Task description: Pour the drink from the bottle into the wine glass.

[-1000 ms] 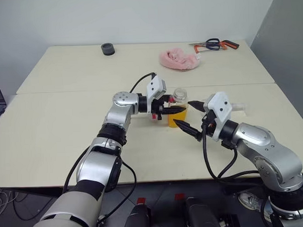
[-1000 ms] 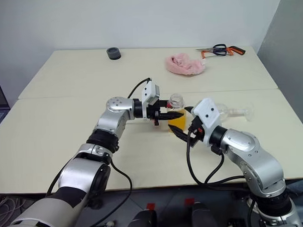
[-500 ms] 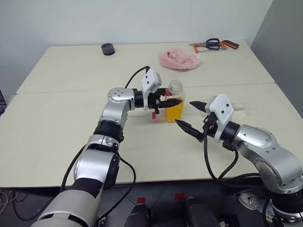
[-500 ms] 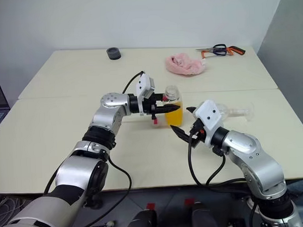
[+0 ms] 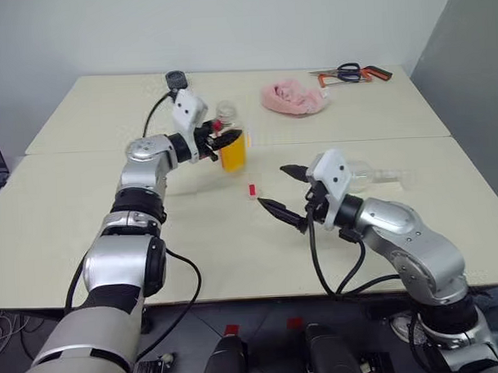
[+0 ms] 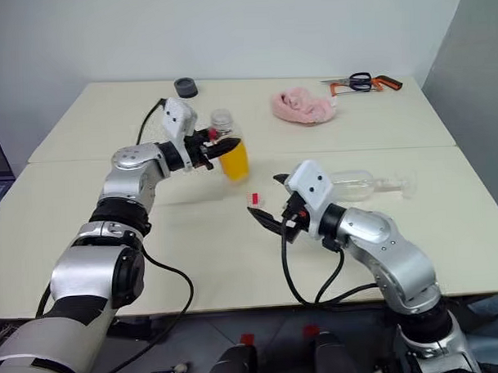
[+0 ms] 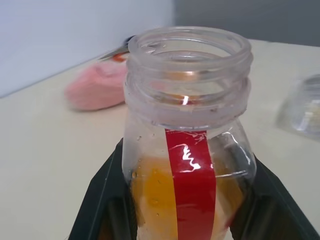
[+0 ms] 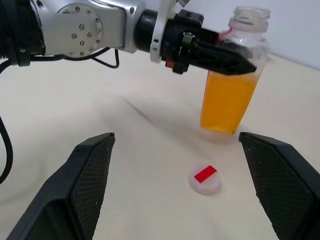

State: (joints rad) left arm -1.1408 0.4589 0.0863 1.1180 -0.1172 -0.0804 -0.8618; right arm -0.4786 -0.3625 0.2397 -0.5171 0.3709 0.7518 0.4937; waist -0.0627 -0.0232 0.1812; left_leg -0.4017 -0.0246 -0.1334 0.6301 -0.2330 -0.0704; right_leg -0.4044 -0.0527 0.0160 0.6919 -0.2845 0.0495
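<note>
Left hand (image 5: 223,140) clamps the uncapped bottle (image 5: 231,146) (drink (image 5: 233,153) inside); right hand (image 5: 287,192) gapes empty, cap (image 5: 252,190) at its 9 o'clock on the bench (image 5: 86,217).

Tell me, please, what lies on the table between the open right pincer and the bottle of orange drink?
The white cap with its red mark lies there on the table, between the right pincer and the bottle, seen in the right wrist view.
</note>
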